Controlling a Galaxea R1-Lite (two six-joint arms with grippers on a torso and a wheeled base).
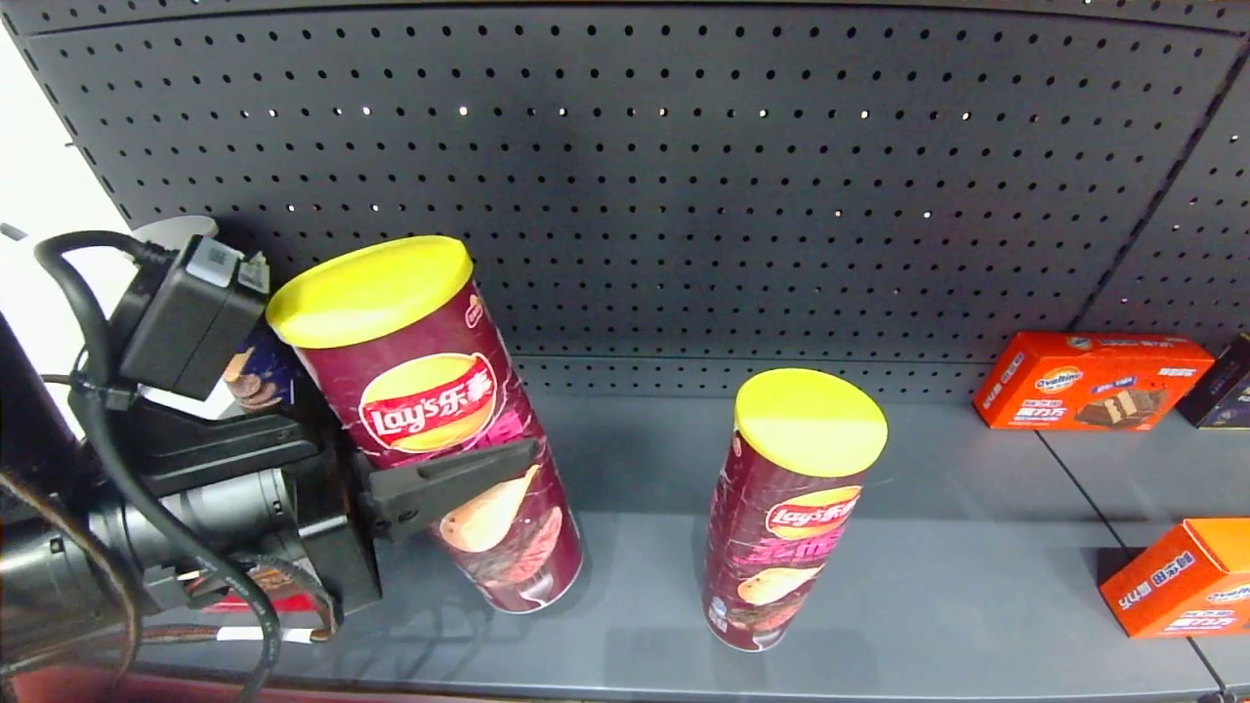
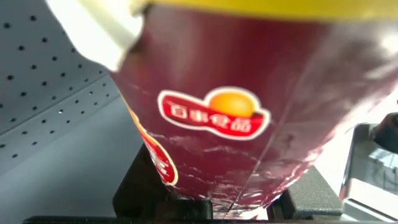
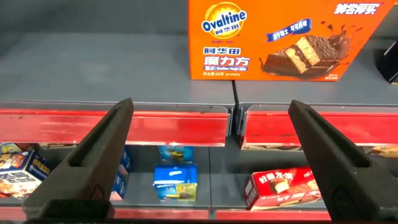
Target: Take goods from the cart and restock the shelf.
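Two canisters: maroon tubes, yellow lids, both at the grey shelf [image 1: 957,547] before the pegboard [image 1: 684,176]; one gripped, one free.
Held canister [image 1: 430,420]: lid up, base down at the shelf's left end; long axis near upright, we judge, the lean perhaps owed to the downward view.
Left gripper [image 1: 479,469]: clamped across the held canister's lower half, entering level from the left; the nearer arm for this placement.
Standing canister [image 1: 781,527]: upright to the right of the held one, apart from it.
Deciding relation: base against shelf board; we judge letting go safe only once that base sits flat, clear of its neighbour.
Right gripper [image 3: 210,104]: fingers spread wide, holding nothing; it faces the shelf's front edge below an orange box [image 3: 280,40].
Hidden or doubtful: far finger behind the tube; whether the base touches the board we cannot tell; a dark box [image 1: 1226,386] at the far right is cut off, its kind unclear.
Lower tier: blue packets [image 3: 176,180] and a red box [image 3: 283,186].
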